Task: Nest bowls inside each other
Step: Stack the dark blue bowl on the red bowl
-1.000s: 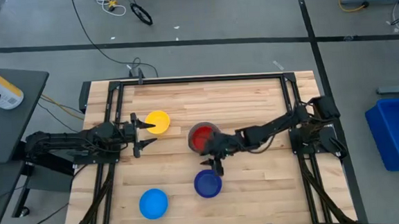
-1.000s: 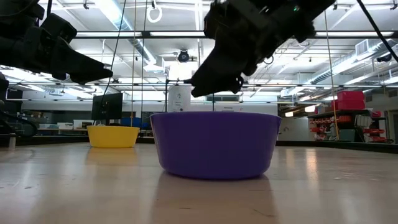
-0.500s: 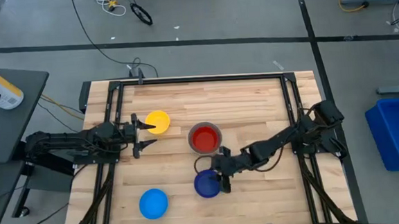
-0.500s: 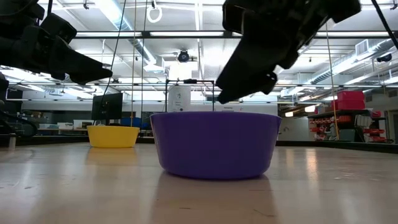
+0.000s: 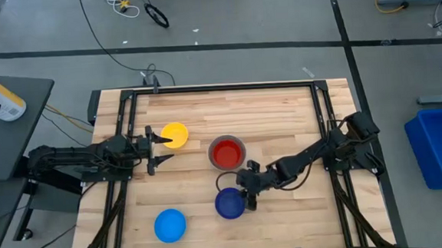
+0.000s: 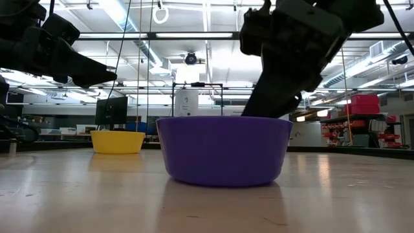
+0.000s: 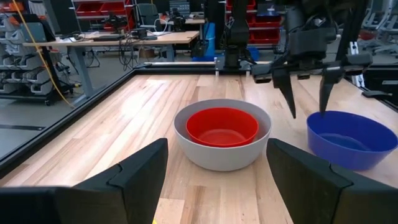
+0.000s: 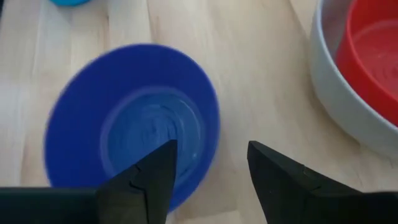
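Note:
The red bowl sits nested in the grey bowl at the table's middle. The dark blue bowl stands on its base nearer the front edge. The yellow bowl is at the far left and the light blue bowl at the near left. My right gripper is open just above the dark blue bowl's right rim, one finger over the inside and one outside, touching nothing that I can see. My left gripper waits open beside the yellow bowl.
The black frame rails run along the table's left and right sides. Bare wood lies between the dark blue bowl and the grey bowl, and over the table's far half.
My right gripper has left the spot over the red and grey bowls and gone toward the table's near edge, sinking and rolling as it went. It now stands at the dark blue bowl's right rim. No bowl has moved.

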You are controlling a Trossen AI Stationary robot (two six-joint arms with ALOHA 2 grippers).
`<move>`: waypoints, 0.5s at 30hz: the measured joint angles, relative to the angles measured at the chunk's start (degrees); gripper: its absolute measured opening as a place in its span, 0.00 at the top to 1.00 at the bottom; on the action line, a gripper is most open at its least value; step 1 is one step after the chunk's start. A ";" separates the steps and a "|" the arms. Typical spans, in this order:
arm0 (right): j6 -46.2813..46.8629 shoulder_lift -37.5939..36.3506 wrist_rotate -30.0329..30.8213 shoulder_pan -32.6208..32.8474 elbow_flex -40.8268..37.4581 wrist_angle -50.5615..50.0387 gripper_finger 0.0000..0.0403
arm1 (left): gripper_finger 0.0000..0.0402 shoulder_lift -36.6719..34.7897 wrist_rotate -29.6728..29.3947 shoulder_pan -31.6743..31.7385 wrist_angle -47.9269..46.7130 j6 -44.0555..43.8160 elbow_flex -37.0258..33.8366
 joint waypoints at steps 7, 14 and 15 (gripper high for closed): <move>-0.06 0.53 0.01 -0.63 -0.24 0.76 0.51 | 0.30 -0.01 0.00 0.00 0.00 0.05 0.00; 0.17 2.78 -0.71 -0.63 -0.26 2.26 0.52 | 0.30 0.01 0.02 0.00 -0.04 0.00 0.00; 0.35 3.14 -0.81 -0.63 -0.26 2.51 0.53 | 0.30 0.00 0.02 0.01 -0.04 0.00 0.00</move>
